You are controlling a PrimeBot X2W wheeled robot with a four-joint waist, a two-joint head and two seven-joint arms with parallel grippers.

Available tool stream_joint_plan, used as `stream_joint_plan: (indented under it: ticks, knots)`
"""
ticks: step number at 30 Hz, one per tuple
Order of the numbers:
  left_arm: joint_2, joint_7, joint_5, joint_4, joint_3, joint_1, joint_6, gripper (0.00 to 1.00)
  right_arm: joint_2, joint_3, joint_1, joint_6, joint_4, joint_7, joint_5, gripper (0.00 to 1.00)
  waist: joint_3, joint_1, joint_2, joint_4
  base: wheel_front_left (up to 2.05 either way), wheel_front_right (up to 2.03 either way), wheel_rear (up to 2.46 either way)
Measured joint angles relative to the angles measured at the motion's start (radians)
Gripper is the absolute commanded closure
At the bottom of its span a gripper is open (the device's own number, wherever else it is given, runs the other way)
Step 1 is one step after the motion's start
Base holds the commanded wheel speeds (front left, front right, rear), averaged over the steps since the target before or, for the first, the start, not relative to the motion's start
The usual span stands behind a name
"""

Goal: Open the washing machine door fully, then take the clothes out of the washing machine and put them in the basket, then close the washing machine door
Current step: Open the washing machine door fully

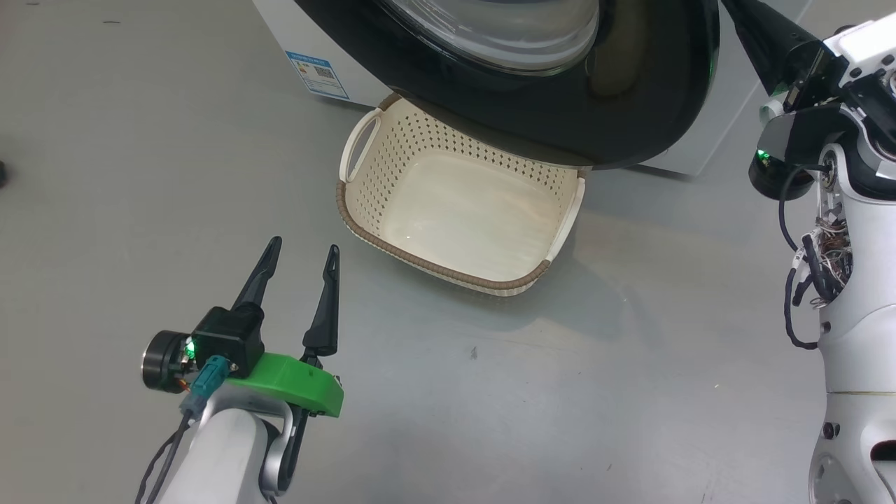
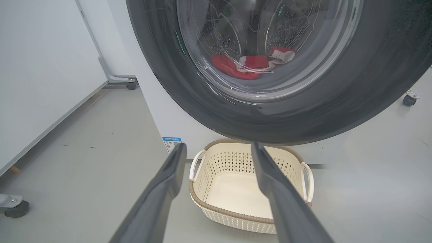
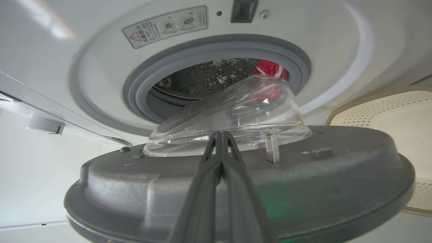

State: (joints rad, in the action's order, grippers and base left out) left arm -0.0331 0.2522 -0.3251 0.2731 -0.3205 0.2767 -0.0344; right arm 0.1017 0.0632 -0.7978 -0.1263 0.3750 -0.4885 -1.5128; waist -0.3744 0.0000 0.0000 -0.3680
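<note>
Left tool (image 1: 304, 245) spread wide above the floor (image 1: 630, 364), right tool (image 3: 221, 135) pressed together at the inner face of the partly open door (image 3: 320, 175), basket (image 1: 448, 269) beneath the door's lower edge, clothes (image 2: 249, 65) inside the washer (image 3: 101, 67) drum

Lab space: white panels (image 2: 40, 74) on casters (image 2: 131, 85)

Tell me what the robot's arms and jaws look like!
Both arms wear smooth white shells. The left arm ends in a bright green plastic bracket, a black block with a green light, a teal plug with dark cables, and two long, thin, dark jaws. The right arm shows loose black cables, bare wires and another green light.
</note>
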Motion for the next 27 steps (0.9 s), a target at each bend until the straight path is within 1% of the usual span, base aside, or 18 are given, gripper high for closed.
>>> stream_joint_plan:
  ticks: [4, 9, 14, 27]
  knots:
    - [0.000, 0.000, 0.000, 0.002, -0.001, 0.006, -0.004, 0.00, -0.007, 0.007, -0.003, 0.000, 0.051, -0.039, -0.044, 1.00, 0.000, 0.0000, 0.0000, 0.000, 0.00, 0.00, 0.00]
    - [0.000, 0.000, 0.000, 0.004, -0.002, 0.007, -0.004, 0.00, -0.007, 0.006, -0.023, -0.001, 0.080, -0.071, -0.064, 1.00, 0.002, 0.0000, 0.0000, 0.000, 0.00, 0.00, 0.00]
    - [0.000, 0.000, 0.000, 0.008, -0.003, 0.009, -0.006, 0.00, -0.007, 0.002, -0.028, -0.001, 0.138, -0.103, -0.085, 1.00, 0.007, 0.0000, 0.0000, 0.000, 0.00, 0.00, 0.00]
    - [0.000, 0.000, 0.000, 0.027, -0.004, 0.009, -0.013, 0.00, -0.014, -0.024, -0.017, -0.001, 0.238, -0.194, -0.146, 1.00, 0.062, 0.0000, 0.0000, 0.003, 0.00, 0.00, 0.00]
